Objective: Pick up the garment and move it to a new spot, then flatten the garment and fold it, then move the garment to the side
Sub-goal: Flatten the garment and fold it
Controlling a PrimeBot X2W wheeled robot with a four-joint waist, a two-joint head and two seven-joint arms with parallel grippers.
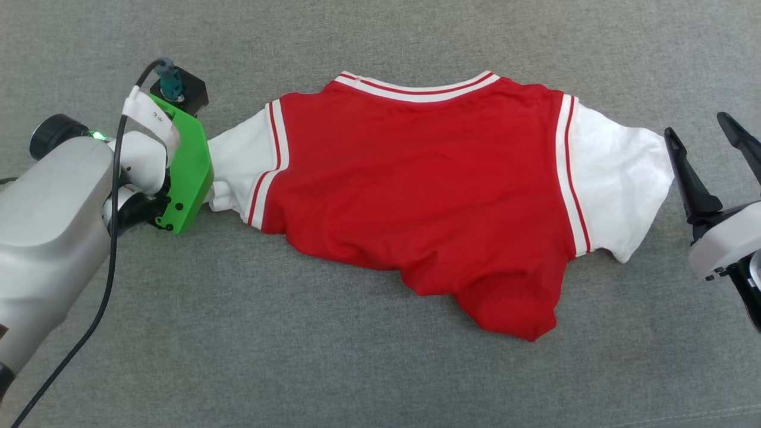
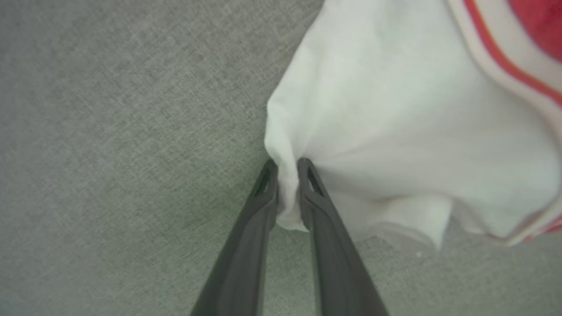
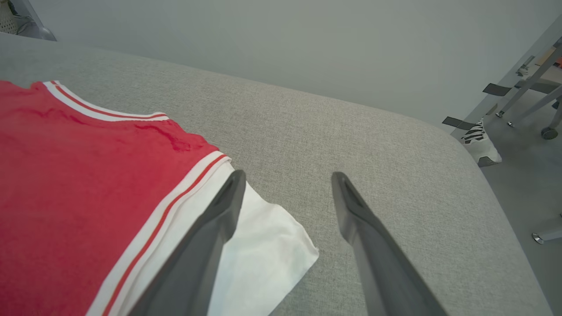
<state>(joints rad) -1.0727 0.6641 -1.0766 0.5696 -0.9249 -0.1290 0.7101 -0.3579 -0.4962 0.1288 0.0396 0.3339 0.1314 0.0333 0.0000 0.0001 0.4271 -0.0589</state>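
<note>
The garment [image 1: 416, 190], a red jersey T-shirt with white sleeves and striped trim, lies spread across the grey fabric surface [image 1: 380, 368], plain side up, its lower hem bunched at the front right. My left gripper [image 2: 287, 169] is shut on a pinch of the white left sleeve [image 2: 395, 123]; in the head view its green wrist mount [image 1: 189, 172] hides the fingers at the sleeve's edge [image 1: 235, 169]. My right gripper [image 1: 710, 134] stands open just right of the right sleeve [image 1: 618, 178], one finger above the sleeve's corner [image 3: 263, 250] in the right wrist view, nothing between the fingers [image 3: 228, 206].
The grey surface ends in a rounded edge [image 3: 478, 175] on the right, with floor, a shoe [image 3: 480, 147] and wheeled furniture legs [image 3: 549, 131] beyond. A black cable [image 1: 101, 285] trails from the left arm.
</note>
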